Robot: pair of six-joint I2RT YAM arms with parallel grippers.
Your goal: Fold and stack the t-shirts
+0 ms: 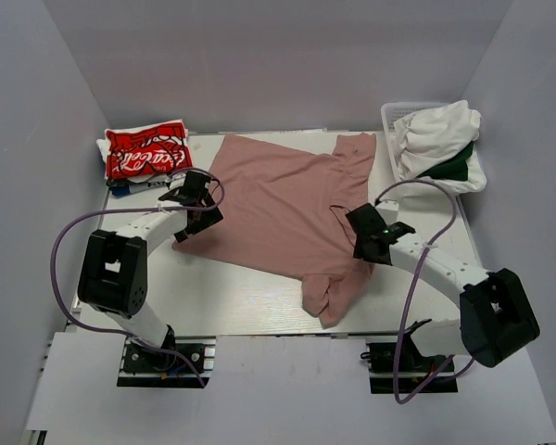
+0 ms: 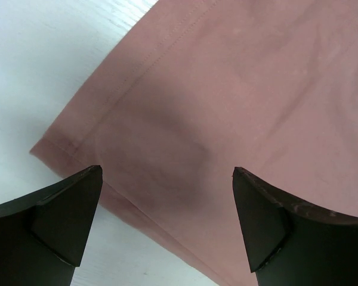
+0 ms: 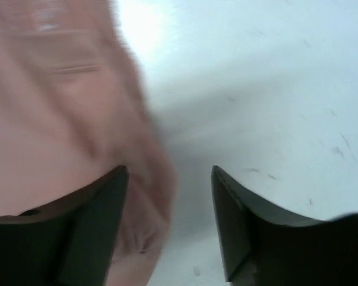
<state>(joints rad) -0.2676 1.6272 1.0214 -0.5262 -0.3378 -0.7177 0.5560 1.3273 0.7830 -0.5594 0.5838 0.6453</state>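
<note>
— Watching the left pincer [image 2: 167,171]: gaping wide, gripping nothing, hovering low above the dusty-pink t-shirt [image 2: 238,89].
— Spotting the hem corner just beneath it, nearer one fingertip, and flat cloth stretching away ahead of both tips across the table [image 2: 30,53].
— Checking the right pincer [image 3: 169,170] too: also spread apart and empty. Blurring badly there, yet showing pink cloth below one finger and bare table below the other.
— Judging this as lining up for the first fold, then, with nothing grasped yet.
— Suggesting coming straight down astride the hem edge, sliding one finger beneath both layers, and closing only after that.
— Pinching close to the corner, too, avoiding a droopy flap.
— Raising both sides level, probably, avoiding a skewed crease from uneven lifting.
— Minding the crumpled sleeve just nearward of the right pincer; flattening that first, perhaps.
— Noticing the folded red t-shirt [image 1: 146,153] just beyond the left pincer, likely serving as the stack.
— And leaving the white t-shirts [image 1: 440,130] and dark green t-shirt [image 1: 456,169] in the basket [image 1: 391,116], beyond the right pincer, waiting.
</note>
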